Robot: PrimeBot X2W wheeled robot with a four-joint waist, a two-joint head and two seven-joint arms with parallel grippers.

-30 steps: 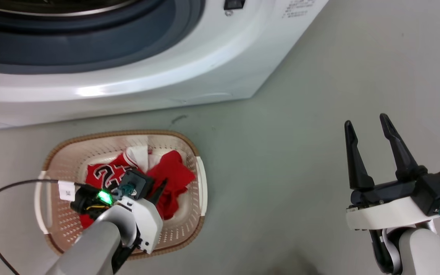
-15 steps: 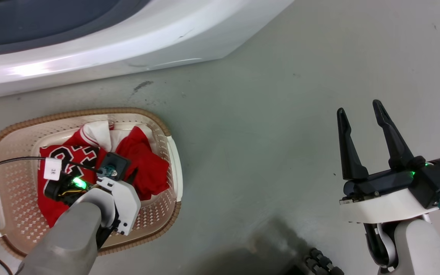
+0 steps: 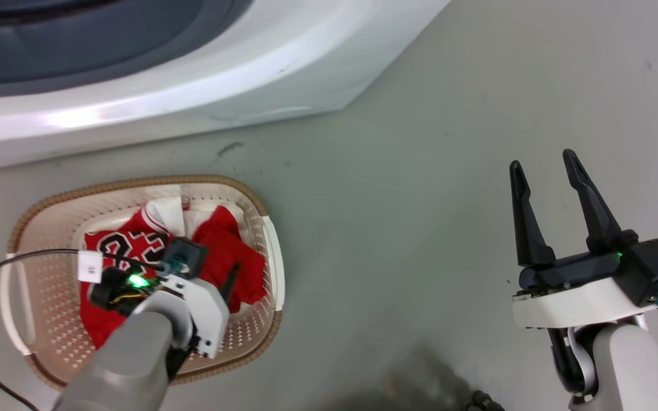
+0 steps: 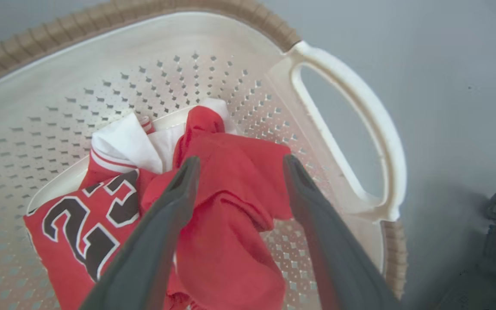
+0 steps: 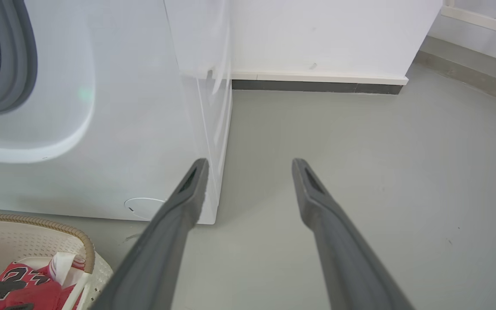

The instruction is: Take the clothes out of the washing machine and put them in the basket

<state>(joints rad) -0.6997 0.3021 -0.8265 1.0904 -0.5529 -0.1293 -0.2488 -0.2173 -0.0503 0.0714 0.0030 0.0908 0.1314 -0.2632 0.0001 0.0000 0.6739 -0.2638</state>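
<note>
Since the number 23 jersey (image 4: pixel 80 219) and the plain red garment (image 4: pixel 230 202) are seen crumpled inside the basket (image 4: pixel 101 64), set on the floor (image 3: pixel 392 228) before the washing machine (image 3: pixel 192 85), the unloading is judged nearly done. The left pincer (image 4: pixel 240 160) is held open over the plain red garment, nothing gripped, apparently to let it lie; the right pincer (image 3: pixel 541 161) is held open, empty, well aside.

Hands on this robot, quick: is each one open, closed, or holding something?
Left hand: open, empty, over the clothes in the basket.
Right hand: open, empty, above the floor.
</note>
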